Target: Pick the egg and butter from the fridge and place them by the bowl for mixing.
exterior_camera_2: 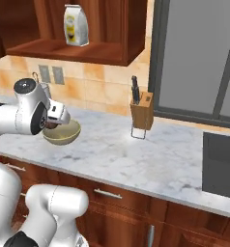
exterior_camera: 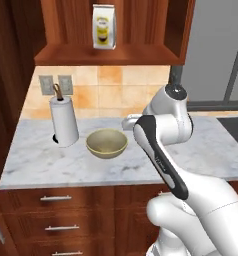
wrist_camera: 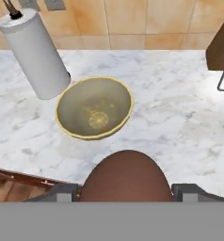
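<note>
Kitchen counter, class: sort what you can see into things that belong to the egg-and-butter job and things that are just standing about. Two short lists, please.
Part of the job:
- egg, brown, held in the hand
- bowl, empty on the marble counter

Just standing about:
- paper towel roll, left of the bowl
- knife block
- yellow-and-white bag on the shelf
- wall sockets

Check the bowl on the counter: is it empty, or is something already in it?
Empty. In the hand view the bowl stands upright with its bare inside showing; the egg sits between the jaws, above the counter.
</note>
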